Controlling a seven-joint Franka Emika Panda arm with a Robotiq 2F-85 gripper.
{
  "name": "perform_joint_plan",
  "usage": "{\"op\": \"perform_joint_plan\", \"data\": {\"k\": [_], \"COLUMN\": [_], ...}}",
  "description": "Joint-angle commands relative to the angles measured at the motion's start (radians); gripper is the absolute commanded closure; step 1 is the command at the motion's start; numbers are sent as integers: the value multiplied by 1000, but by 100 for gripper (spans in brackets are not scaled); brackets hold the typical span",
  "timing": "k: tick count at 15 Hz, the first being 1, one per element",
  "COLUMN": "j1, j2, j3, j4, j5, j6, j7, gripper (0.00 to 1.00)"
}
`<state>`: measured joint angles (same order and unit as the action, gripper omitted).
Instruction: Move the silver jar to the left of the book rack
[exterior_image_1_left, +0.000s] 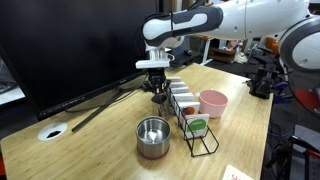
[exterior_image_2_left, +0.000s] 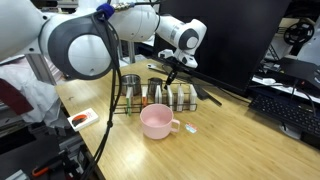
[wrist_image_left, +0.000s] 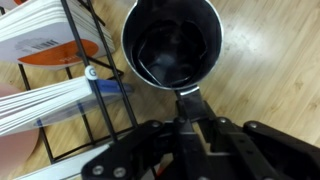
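The silver jar (exterior_image_1_left: 152, 137) stands upright and open-topped on the wooden table, next to the end of the black wire book rack (exterior_image_1_left: 197, 128). In an exterior view the jar (exterior_image_2_left: 130, 88) sits at the rack's (exterior_image_2_left: 165, 98) far end. In the wrist view a metal cup is seen from above, empty, with the rack (wrist_image_left: 92, 82) and its white books beside it. My gripper (exterior_image_1_left: 158, 93) hangs above the table behind the jar and rack, also seen in an exterior view (exterior_image_2_left: 172, 76). Its fingers (wrist_image_left: 190, 108) are closed on the handle of the metal cup.
A pink mug (exterior_image_1_left: 213, 102) stands on the other side of the rack, also seen in an exterior view (exterior_image_2_left: 155, 121). A large dark monitor on its stand (exterior_image_1_left: 70, 55) rises behind the table. A keyboard (exterior_image_2_left: 285, 108) lies on a neighbouring desk.
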<state>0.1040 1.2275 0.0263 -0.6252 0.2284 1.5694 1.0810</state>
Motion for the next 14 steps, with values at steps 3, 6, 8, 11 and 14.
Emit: {"op": "perform_joint_plan", "data": {"k": [3, 6, 8, 11, 14], "j1": [-18, -22, -26, -34, -44], "j2": [41, 37, 33, 24, 19], "j3": [18, 19, 19, 23, 28], "j4": [86, 91, 95, 99, 104], "j5": [18, 20, 21, 25, 25], "j6": [-55, -52, -51, -55, -72], "j7": [-8, -11, -15, -26, -42], "gripper": [69, 48, 33, 12, 0]}}
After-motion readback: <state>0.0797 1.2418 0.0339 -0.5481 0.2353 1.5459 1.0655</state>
